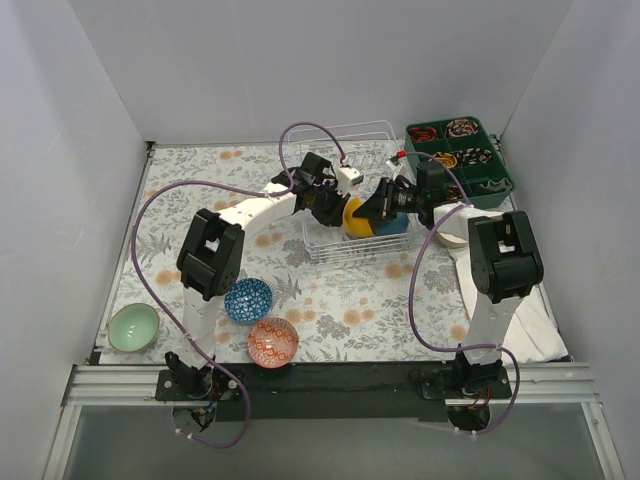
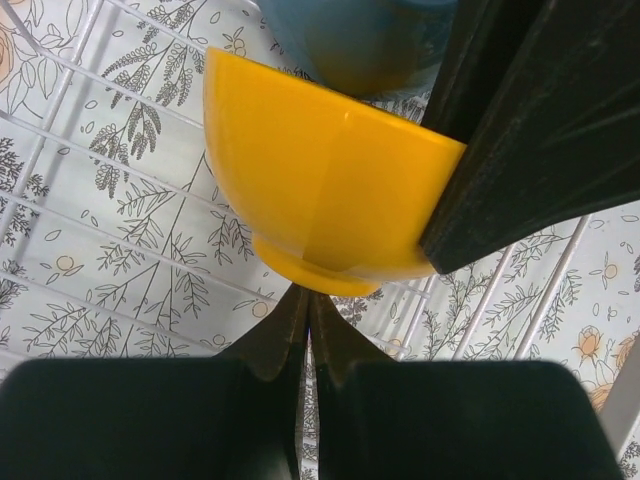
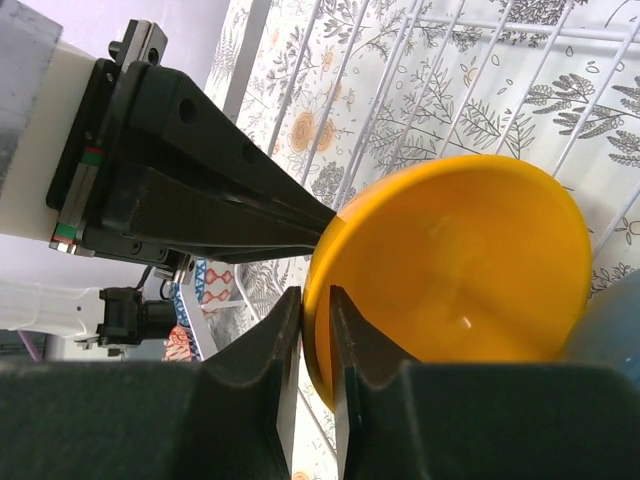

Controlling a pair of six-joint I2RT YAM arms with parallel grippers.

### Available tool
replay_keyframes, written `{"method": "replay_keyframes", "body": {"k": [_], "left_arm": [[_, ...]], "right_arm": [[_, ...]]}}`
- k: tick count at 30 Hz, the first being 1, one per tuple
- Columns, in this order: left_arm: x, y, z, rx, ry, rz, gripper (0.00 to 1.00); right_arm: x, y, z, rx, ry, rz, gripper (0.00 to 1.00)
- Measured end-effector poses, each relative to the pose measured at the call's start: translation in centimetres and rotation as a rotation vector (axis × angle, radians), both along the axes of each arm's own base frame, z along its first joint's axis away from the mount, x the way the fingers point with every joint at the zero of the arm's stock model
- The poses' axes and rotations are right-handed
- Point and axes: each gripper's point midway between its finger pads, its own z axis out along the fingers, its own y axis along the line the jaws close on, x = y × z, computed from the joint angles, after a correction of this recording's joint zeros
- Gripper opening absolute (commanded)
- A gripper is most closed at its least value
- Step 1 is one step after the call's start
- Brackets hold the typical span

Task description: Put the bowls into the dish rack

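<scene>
The orange-yellow bowl stands on edge inside the white wire dish rack, leaning against the plain blue bowl. My right gripper sits astride its rim, jaws slightly apart, one finger inside the bowl and one outside. My left gripper is shut and empty, its tips against the bowl's foot. Outside the rack sit the blue-patterned bowl, the red-and-white bowl, the mint bowl and the cream bowl, partly hidden by my right arm.
A dark green compartment tray of small items stands at the back right, just beyond the rack. A white cloth lies under the right arm. White walls close in the flowered table on three sides.
</scene>
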Motion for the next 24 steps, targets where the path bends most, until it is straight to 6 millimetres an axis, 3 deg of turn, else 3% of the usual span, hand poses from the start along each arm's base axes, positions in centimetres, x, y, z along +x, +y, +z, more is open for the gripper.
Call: {"method": "replay_keyframes", "body": {"k": [14, 24], "left_arm": [[1.0, -1.4, 1.5, -0.046, -0.049, 0.000, 0.00], [1.2, -3.7, 0.9, -0.086, -0.059, -0.022, 0.00]], "right_arm": [[1.9, -2.1, -0.1, -0.181, -0.092, -0.089, 0.50], [3.4, -8.0, 1.0, -0.465, -0.197, -0.262, 0.51]]}}
